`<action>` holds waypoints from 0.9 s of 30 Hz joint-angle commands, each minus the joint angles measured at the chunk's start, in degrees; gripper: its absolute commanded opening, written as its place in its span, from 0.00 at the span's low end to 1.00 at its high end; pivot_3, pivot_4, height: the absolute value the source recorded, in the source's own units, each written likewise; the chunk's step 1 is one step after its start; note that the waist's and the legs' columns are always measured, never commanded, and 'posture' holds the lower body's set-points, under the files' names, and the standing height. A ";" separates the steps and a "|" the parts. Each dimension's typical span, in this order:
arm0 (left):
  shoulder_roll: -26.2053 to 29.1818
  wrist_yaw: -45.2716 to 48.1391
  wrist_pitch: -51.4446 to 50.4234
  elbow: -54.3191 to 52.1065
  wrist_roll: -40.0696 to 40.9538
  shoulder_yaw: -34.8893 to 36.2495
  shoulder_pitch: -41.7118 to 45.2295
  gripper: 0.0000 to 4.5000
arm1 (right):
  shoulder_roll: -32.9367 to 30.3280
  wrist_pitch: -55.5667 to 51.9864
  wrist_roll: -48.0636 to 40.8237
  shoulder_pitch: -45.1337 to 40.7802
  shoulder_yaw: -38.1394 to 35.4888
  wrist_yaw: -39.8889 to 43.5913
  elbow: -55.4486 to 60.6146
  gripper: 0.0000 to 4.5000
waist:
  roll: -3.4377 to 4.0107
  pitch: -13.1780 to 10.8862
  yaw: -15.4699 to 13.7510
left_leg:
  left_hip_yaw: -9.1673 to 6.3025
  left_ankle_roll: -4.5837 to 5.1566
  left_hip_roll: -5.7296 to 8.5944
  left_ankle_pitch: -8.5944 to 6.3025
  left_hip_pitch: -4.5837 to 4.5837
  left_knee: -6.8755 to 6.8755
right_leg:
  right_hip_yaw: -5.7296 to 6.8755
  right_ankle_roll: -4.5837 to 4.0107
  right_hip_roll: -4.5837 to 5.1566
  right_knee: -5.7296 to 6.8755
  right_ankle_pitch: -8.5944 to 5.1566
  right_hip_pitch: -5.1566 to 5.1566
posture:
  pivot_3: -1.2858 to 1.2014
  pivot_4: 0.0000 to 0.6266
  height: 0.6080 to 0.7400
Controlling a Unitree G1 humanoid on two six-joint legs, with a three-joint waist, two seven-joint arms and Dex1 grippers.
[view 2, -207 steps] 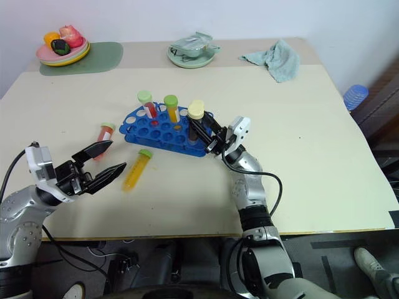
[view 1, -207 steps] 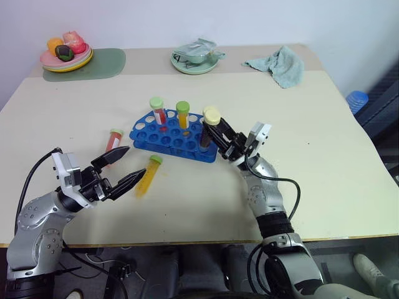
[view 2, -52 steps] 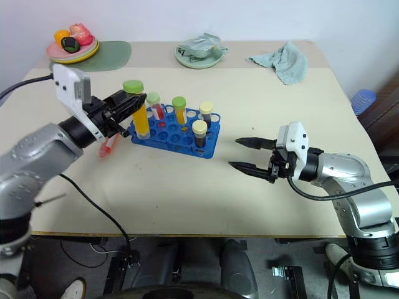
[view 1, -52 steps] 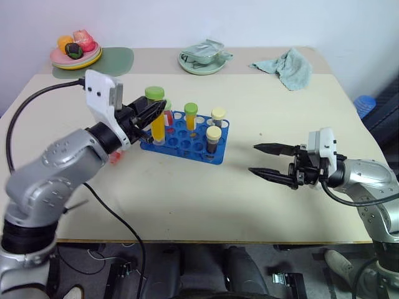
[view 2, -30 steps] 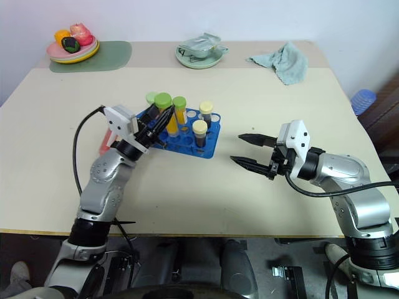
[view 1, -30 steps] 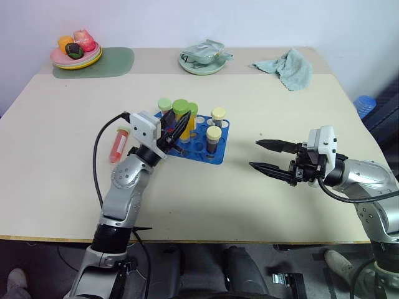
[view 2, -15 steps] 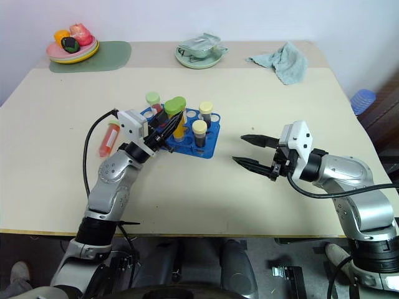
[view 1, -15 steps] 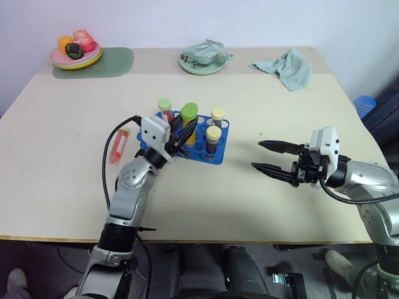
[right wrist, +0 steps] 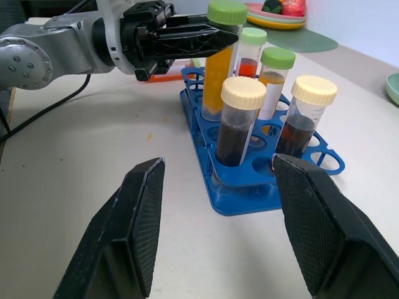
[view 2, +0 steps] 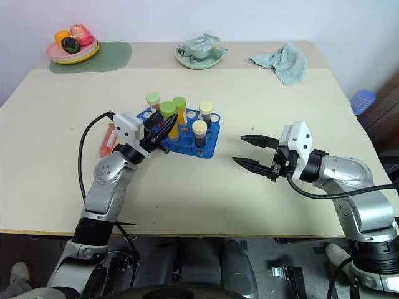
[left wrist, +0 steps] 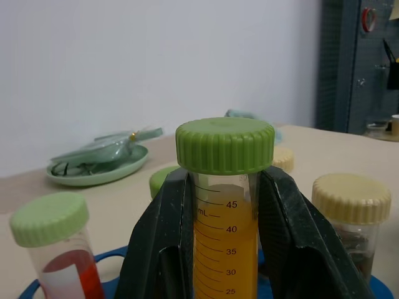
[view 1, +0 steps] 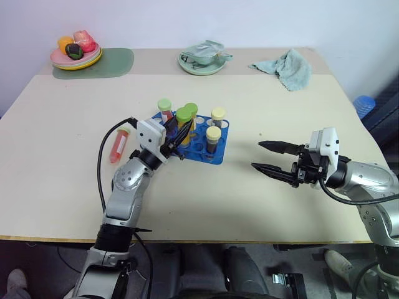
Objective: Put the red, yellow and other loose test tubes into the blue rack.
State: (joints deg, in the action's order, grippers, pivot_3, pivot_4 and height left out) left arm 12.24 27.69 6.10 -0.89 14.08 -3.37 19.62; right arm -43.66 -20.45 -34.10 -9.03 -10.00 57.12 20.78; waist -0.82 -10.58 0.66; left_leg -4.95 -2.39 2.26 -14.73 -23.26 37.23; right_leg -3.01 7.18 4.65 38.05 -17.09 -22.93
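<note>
The left gripper (view 2: 161,132) is clamped on the yellow tube (right wrist: 219,62), held upright with its long axis vertical and its base entering a hole of the rack (view 1: 201,152) directly below. The right gripper (view 1: 272,159) is spread and empty, well apart. The red tube (view 1: 116,145) lies beside the left arm, the nearer one.

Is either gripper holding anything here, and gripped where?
The left gripper clamps the yellow test tube just below its green cap, over the blue rack. The right gripper is open, holding nothing.
</note>
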 commanded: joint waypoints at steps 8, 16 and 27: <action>-0.12 2.47 0.25 2.21 0.47 0.02 -1.93 0.18 | -0.29 0.46 -0.93 -0.59 -1.84 -0.40 1.91 0.62 | 0.02 0.02 0.04 | 0.00 0.04 0.00 -0.02 0.19 -0.03 | 0.00 0.00 0.00 -0.04 0.00 0.21 | 0.52 0.24 1.00; -0.41 4.17 0.19 2.84 0.75 0.04 -1.24 0.18 | -0.13 0.56 -0.90 -0.33 -1.88 -0.88 2.23 0.62 | 0.00 0.02 0.01 | 0.00 0.06 -0.01 -0.04 0.24 -0.05 | 0.01 0.01 -0.01 -0.05 -0.01 0.24 | 0.52 0.24 1.00; -0.69 4.59 -0.38 2.63 1.48 1.03 -0.68 0.85 | 0.36 1.02 -0.73 -0.47 -1.48 -1.32 2.08 0.62 | 0.00 0.02 -0.01 | -0.03 0.06 -0.01 -0.04 0.23 -0.05 | 0.01 0.01 0.00 -0.06 -0.01 0.25 | 0.52 0.24 1.00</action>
State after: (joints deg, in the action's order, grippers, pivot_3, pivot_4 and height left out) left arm 11.76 32.84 4.78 3.34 15.61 -3.20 18.13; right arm -43.55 -20.43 -34.09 -9.05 -9.99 56.03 21.06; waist -0.82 -10.57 0.65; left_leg -4.98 -2.34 2.25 -14.77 -23.03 37.18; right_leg -3.00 7.19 4.65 37.99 -17.10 -22.68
